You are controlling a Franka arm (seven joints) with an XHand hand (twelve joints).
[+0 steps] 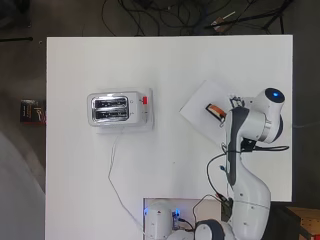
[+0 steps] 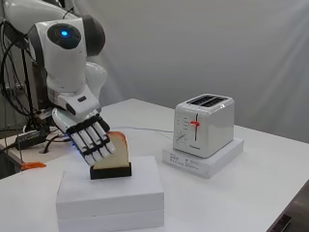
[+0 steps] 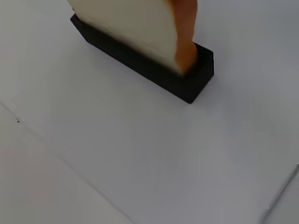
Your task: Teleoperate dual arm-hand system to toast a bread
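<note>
Bread [image 2: 117, 151] stood upright in a black holder [image 2: 110, 172] on a white box [image 2: 111, 193] at the middle-right part of the bench [image 1: 75, 190], as we saw it in the overhead view. We saw the robot hand [image 2: 89, 137] right beside the slice, fingers [image 2: 99, 142] roughly straight and spread over its flat side in the side view. We could not tell whether they touched the slice. Nothing was gripped as far as we saw; we logged the robot hand as open.

Toaster [image 1: 116, 108] sat on a low white base [image 1: 147, 125], well apart from the box, toward the bench's middle-left in the overhead view. Both slots on top looked dark and open. Its red lever [image 2: 194, 123] was on the end facing the box. A white cord [image 1: 114, 170] ran from the toaster across the bench toward the arm's base.

Wrist view showed the slice's [image 3: 140, 32] pale face and orange-brown crust, seated in the holder [image 3: 149, 65] on the box top.
</note>
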